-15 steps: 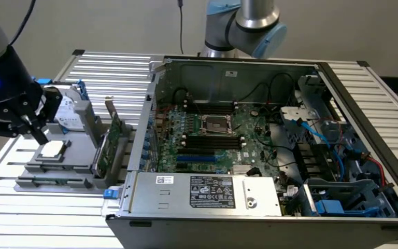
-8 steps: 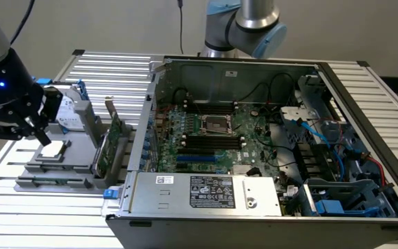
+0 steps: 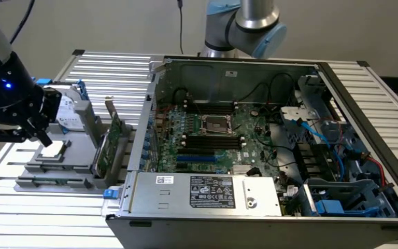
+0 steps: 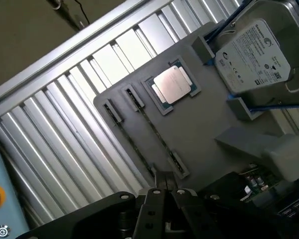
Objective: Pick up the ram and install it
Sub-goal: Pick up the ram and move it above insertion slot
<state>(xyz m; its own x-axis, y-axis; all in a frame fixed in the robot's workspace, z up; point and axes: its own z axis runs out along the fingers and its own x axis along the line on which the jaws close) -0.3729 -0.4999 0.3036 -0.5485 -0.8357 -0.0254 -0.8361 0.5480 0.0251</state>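
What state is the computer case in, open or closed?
Open: the computer case has no side panel, so its motherboard shows.

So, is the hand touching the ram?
No: in the wrist view the hand overlaps one end of the ram, but it is well above it.

The exterior view is looking down across the computer case (image 3: 254,72) and grey tray (image 3: 74,149); the wrist view is peering closely, probably straight down, at that tray.

ram (image 4: 154,133) | thin stick, on edge | seated in gray holder (image 4: 199,124) slot
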